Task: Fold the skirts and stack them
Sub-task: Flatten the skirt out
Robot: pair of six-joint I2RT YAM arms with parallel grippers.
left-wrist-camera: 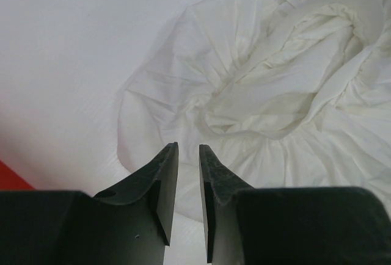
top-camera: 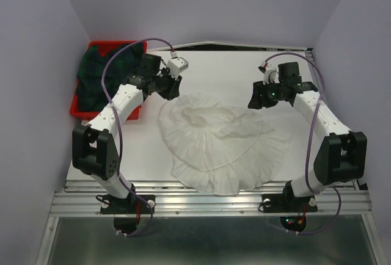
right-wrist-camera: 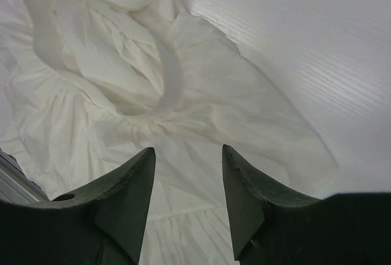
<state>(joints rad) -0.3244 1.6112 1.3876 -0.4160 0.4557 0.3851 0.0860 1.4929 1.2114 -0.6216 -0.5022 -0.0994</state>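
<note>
Now your left tool [left-wrist-camera: 188,146] stands slightly parted, your right tool [right-wrist-camera: 188,149] spread, both empty above the white skirt [top-camera: 214,140].

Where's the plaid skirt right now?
Top view: the plaid skirt lies bunched in the red tray at far left, beside the left arm, apart from the white skirt.

Two arms [top-camera: 122,103], one gripper on each: left gripper [left-wrist-camera: 188,148] and right gripper [right-wrist-camera: 188,150], with two fingers [left-wrist-camera: 162,179] apiece, four in all. Two skirts: one white ruffled skirt [top-camera: 217,140] lying just ahead of both grippers' fingertips, one plaid skirt [top-camera: 91,88] out past the left gripper's outer side. One red tray [top-camera: 78,111], holding the plaid one. One table [top-camera: 214,69]
</note>
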